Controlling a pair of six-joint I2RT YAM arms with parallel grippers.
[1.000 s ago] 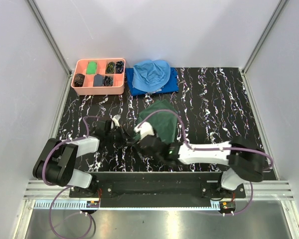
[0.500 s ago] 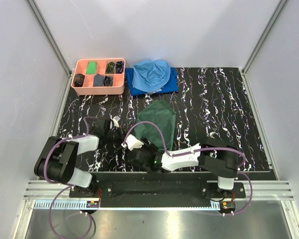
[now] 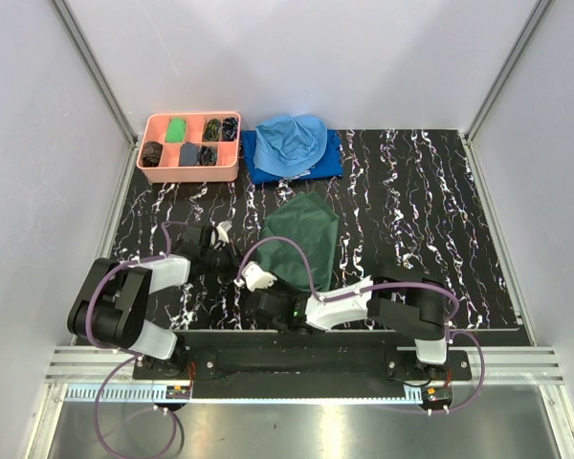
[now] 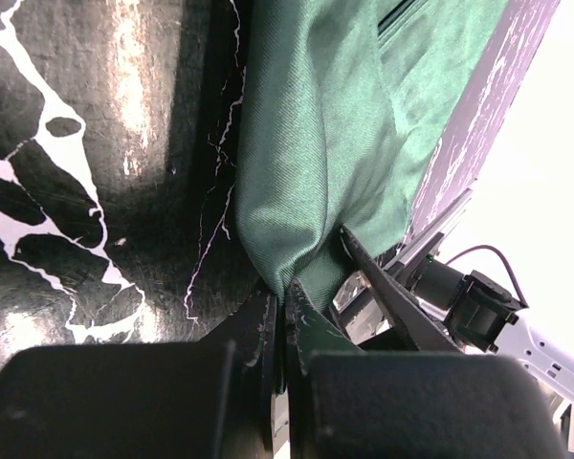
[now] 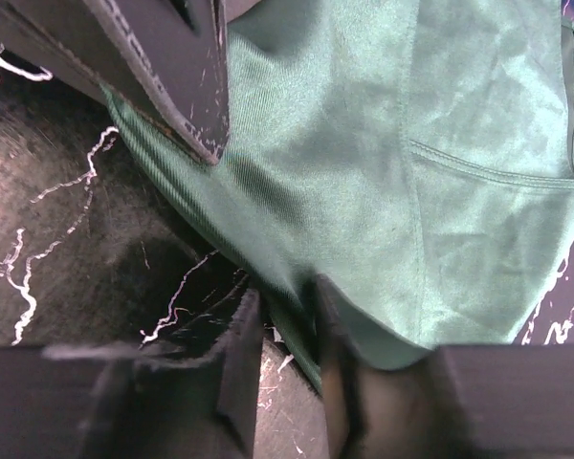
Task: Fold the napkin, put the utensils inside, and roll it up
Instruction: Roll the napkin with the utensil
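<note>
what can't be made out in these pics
- Utensils: in no view; whether the napkin covers them is unclear.
- Pink tray contents: top view, too small to name.
- Napkin's near corner: top view, hidden under the right gripper.
- Left gripper fingertips: top view, lost against the black table.

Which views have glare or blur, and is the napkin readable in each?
Left wrist: upper right corner blown out white, glare on the table, napkin weave sharp, left gripper dark. Right wrist: napkin evenly lit and sharp, right gripper blurred, grip unclear. Top external: even light, sharp, napkin dark against black table.
</note>
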